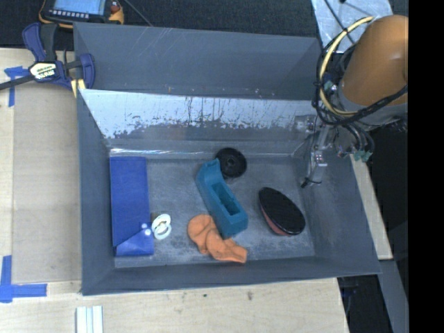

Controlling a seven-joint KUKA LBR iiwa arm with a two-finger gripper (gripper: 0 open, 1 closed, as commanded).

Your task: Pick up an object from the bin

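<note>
Gripper (308, 177) near the black oval pad (281, 211) — can't tell its grip. Looks stiff, slick — pinch its narrow width.

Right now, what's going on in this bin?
The arm's claw hangs at the right end of the bin, just up and right of a black oval thing with a red underside. Everything lies on the floor: a blue block, a black disc, a crumpled orange lump, a flat blue pad and a small white ring. Nothing picked yet.
</note>
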